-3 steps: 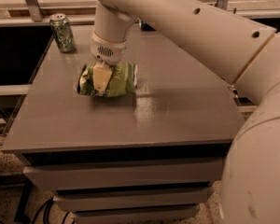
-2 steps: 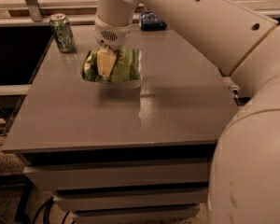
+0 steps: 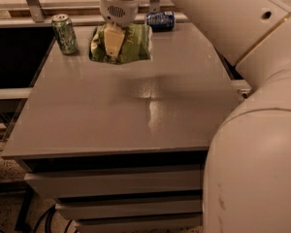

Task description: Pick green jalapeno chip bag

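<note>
Grey bench (image 3: 136, 115), drawers below, dim warm light. Green jalapeno chip bag (image 3: 136, 43) is over the far-left-centre of the bench, crumpled, apparently lifted off the surface. Pincer (image 3: 113, 50) comes straight down from above, closed onto the bag's middle; one pale finger (image 3: 112, 40) shows across the bag's front. Left of the bag, apart: upright green patterned can (image 3: 65, 34) near the far-left corner. Just beyond the bag's upper right corner: blue can (image 3: 160, 20) lying on its side at the far edge. Pale robot arm (image 3: 262, 130) fills the right side.
</note>
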You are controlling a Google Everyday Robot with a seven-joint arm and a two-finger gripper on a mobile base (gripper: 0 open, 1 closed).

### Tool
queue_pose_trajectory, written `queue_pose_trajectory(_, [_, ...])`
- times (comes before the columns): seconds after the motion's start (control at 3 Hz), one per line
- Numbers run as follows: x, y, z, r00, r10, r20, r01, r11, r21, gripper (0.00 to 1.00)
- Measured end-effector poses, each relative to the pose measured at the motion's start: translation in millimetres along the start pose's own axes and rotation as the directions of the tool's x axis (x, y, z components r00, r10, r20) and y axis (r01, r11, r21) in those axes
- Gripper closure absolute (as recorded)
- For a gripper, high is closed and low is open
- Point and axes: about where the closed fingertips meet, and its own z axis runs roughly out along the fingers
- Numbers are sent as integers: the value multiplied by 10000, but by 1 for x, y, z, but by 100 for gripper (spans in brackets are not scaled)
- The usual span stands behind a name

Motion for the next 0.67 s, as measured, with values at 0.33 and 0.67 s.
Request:
queue_pose_trajectory(0.33, [-4,-8,-16,9999,-146,-3,146,9993,345,100])
queue_pose_trajectory(0.67, [-6,-12,-24,9998,-214,-16,214,9987,457,100])
